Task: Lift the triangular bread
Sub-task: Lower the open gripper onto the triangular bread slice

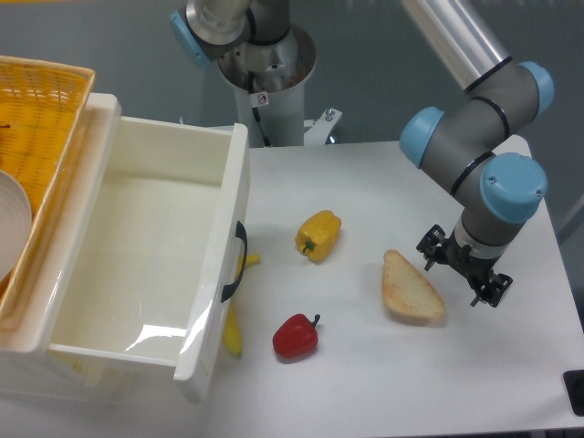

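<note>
The triangular bread [412, 288] is a flat, pale tan slice with a golden-brown crust. It lies on the white table [365, 383] right of centre, its point facing away from the camera. My gripper [464, 271] hangs just to the right of the bread, low over the table, pointing down. Its two black fingers [432, 247] stand apart with nothing between them. The gripper looks close to the bread's right edge but not around it.
A yellow bell pepper [318, 234] lies left of the bread and a red pepper [296, 336] lies nearer the front. A white open drawer box [214, 274] fills the left, with a banana [234, 330] beside it. A yellow basket [41, 137] sits at the far left.
</note>
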